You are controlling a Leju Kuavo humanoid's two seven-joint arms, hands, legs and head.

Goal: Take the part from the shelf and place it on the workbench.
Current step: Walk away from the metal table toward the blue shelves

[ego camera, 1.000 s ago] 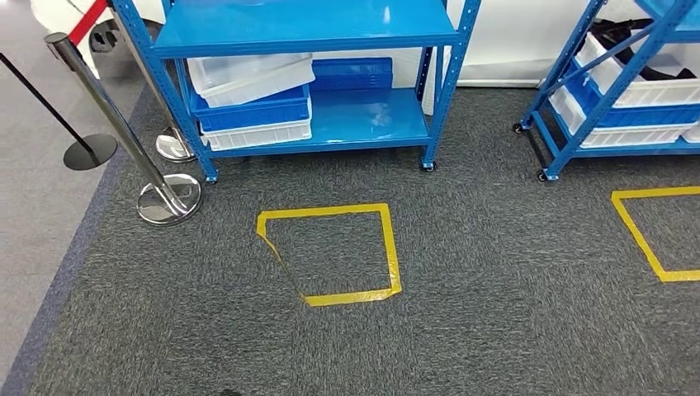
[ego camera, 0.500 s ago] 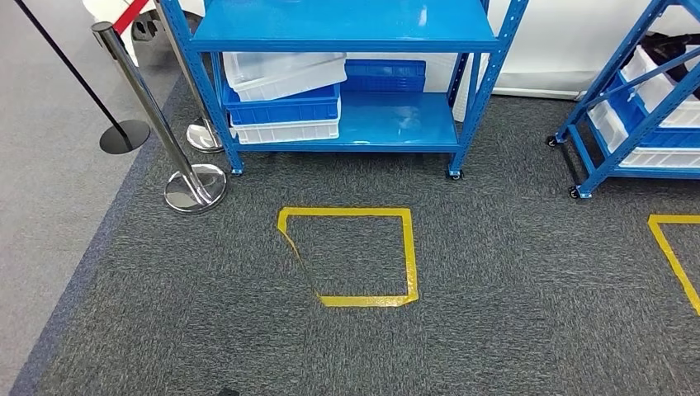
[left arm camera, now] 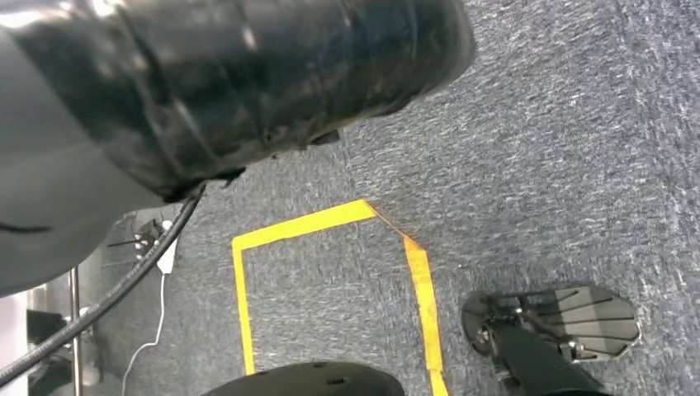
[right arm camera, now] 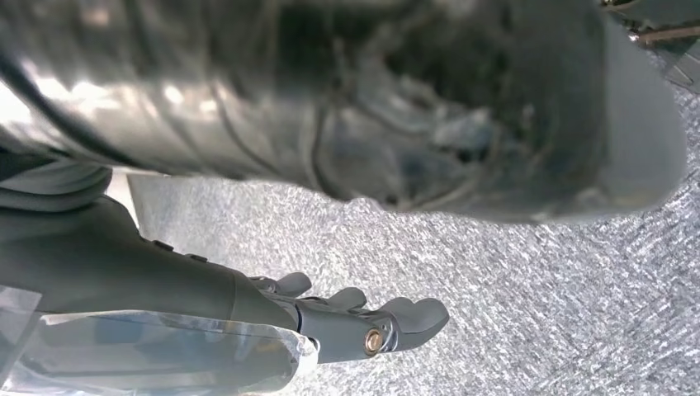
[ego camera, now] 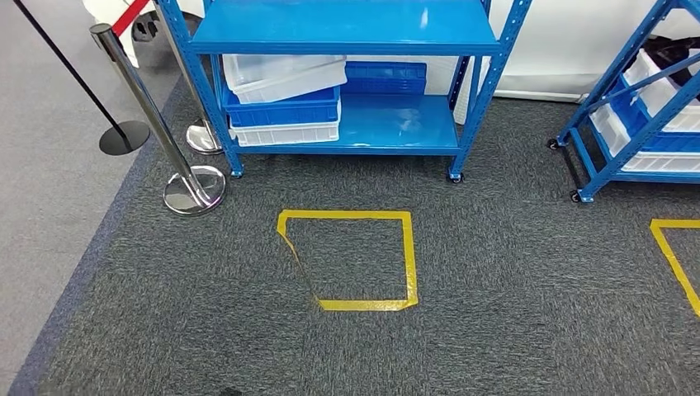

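Your right robot hand (right arm camera: 355, 318) hung over the carpet (ego camera: 512, 313), fingers stretched apart, holding nothing. Of your left robot hand (left arm camera: 49, 214) you saw just a grey cover, so you could not tell its state. Since a second earlier the whole head view had slid rightward: the camera moved, not the things. A yellow tape square (ego camera: 351, 257) lay before the blue shelf (ego camera: 347, 25). White and blue bins (ego camera: 285, 103) sat on its lower board; no part could be made out in them.
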